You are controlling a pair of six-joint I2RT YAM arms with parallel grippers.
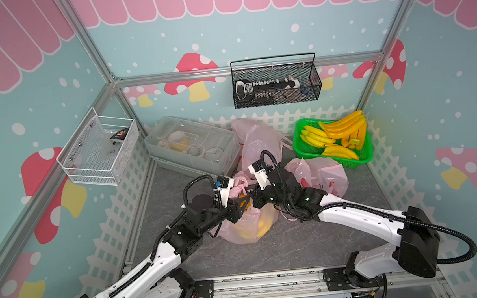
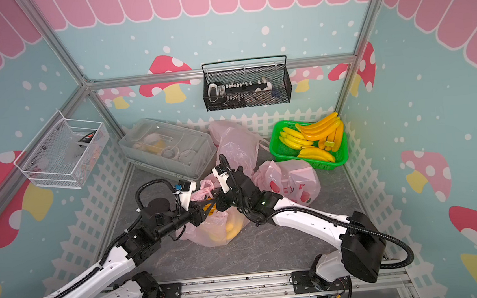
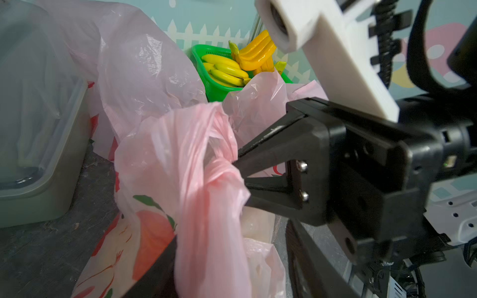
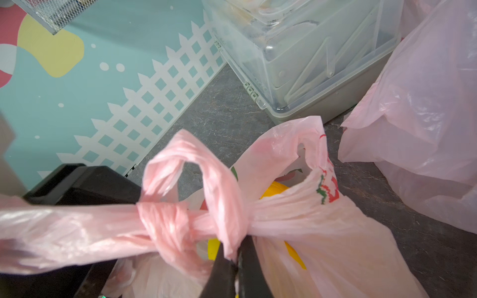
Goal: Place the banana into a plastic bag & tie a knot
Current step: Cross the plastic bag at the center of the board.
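The pink plastic bag lies mid-table in both top views, and the yellow banana shows through it. Its handles are wound into a loose knot. My right gripper is shut on a handle strand just beside the knot; the left wrist view shows its black tips biting into the pink plastic. My left gripper stands open, its fingers apart on either side of the other hanging strand. The two grippers nearly meet above the bag's mouth, the left gripper facing the right gripper.
A green basket of bananas sits at the back right. Two more pink bags lie behind the arms. A clear lidded box stands back left. A white wire basket and a black one hang on the walls.
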